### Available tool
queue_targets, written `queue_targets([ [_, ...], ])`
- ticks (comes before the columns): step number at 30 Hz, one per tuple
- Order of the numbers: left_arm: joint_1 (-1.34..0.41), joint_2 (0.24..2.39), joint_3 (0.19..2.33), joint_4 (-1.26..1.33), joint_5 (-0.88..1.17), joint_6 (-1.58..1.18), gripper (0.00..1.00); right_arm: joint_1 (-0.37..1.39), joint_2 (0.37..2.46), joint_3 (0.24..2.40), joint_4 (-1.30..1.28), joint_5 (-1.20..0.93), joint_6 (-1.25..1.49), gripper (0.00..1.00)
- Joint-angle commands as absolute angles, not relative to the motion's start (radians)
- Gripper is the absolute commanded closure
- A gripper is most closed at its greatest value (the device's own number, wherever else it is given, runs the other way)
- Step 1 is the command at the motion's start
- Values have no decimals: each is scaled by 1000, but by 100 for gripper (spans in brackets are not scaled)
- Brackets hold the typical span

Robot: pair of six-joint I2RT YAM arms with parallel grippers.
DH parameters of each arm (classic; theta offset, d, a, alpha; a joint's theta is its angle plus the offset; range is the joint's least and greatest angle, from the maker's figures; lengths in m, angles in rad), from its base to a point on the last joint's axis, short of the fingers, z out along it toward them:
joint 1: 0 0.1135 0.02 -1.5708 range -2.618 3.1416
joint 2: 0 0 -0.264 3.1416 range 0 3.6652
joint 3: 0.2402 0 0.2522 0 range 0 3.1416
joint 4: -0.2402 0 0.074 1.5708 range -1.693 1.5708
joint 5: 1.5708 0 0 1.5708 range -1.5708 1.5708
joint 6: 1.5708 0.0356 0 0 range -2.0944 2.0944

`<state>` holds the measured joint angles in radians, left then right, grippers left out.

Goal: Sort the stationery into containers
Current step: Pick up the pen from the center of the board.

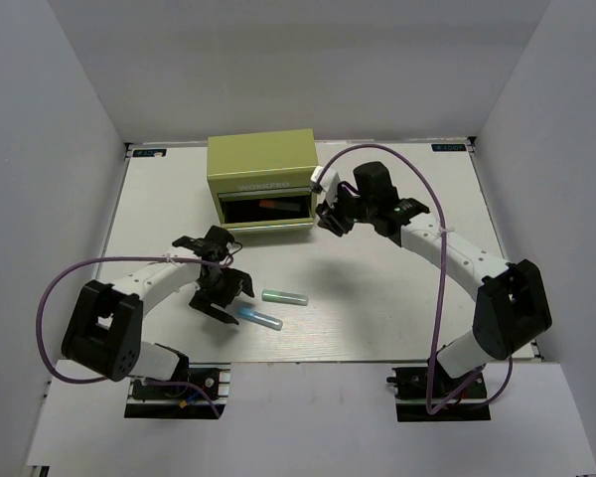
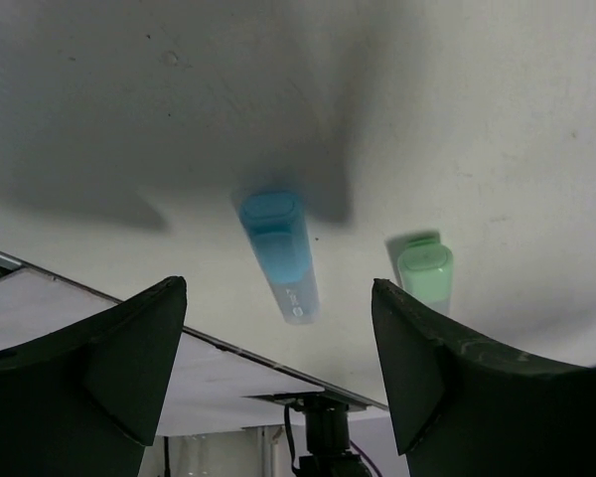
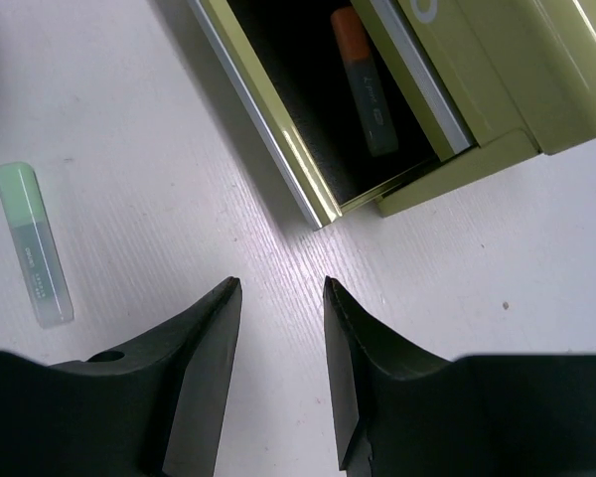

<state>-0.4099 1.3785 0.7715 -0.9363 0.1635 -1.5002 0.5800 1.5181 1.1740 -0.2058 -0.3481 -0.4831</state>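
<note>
The olive-green chest [image 1: 260, 164] stands at the back middle, its lower drawer [image 1: 268, 217] pulled out. An orange marker [image 3: 363, 78] lies inside that drawer. A blue marker [image 1: 258, 319] and a green marker [image 1: 284, 296] lie on the table in front. My left gripper [image 1: 222, 299] hovers just left of the blue marker [image 2: 278, 255], open, nothing between its fingers; the green marker [image 2: 424, 273] lies beyond its right finger. My right gripper [image 1: 330, 217] hangs at the drawer's right end, open and empty, over bare table [image 3: 278, 288]. No other stationery shows.
White walls enclose the table on three sides. The table's near edge [image 2: 99, 296] runs close below the left gripper. Purple cables loop from both arms. The green marker [image 3: 35, 243] lies at the left in the right wrist view.
</note>
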Motion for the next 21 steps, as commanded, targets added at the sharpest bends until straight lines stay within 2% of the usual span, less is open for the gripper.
queue_targets([
  [1,-436,1408,793,-902,132,-1499,15,572,1486,1170,-167,-370,-453,55],
  [8,-468,1463,781,-819,78,-1520,23,560,1477,1172,-189,-373,-459,55],
  [15,-489,1431,721,-775,-14,-1543,38,548,1476,1180,-196,-380,-456,55],
  [18,-489,1483,721,-798,-5,-1543,38,545,1476,1183,-201,-385,-459,55],
  [21,-499,1520,721,-808,9,-1519,42,543,1476,1183,-201,-394,-457,55],
])
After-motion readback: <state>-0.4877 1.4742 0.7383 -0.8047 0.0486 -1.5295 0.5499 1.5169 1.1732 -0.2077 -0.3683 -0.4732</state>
